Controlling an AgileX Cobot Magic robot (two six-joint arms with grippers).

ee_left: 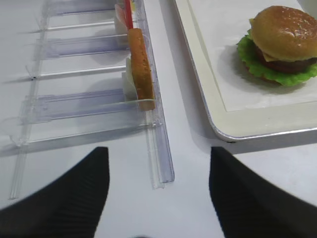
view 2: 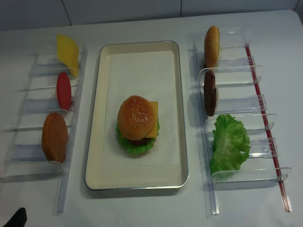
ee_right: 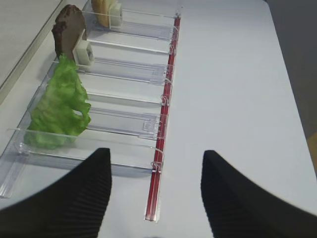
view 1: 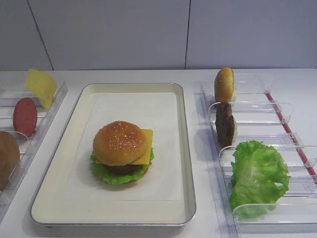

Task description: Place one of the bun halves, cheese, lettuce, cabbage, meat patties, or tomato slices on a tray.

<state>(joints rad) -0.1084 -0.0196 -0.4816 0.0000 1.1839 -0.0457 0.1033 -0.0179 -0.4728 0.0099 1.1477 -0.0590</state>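
Note:
On the cream tray (view 1: 185,148) stands a stack. A sesame bun half (view 1: 120,143) tops it, over cheese (view 1: 147,136), a meat patty (view 1: 121,168) and lettuce (view 1: 116,177). It also shows in the left wrist view, bun (ee_left: 285,32) uppermost. My left gripper (ee_left: 157,151) hangs open and empty over bare table, by the near end of the left bin (ee_left: 161,163). My right gripper (ee_right: 156,151) is open and empty above the front end of the right bin's red strip (ee_right: 157,188). No cabbage is in view.
The clear right bin (view 1: 277,114) holds an upright bun half (view 1: 224,84), a meat patty (view 1: 225,124) and lettuce (view 1: 258,176). The left bin (view 1: 34,144) holds cheese (view 1: 41,87), a tomato slice (view 1: 25,116) and a bun half (view 1: 7,158). A wall runs behind the table.

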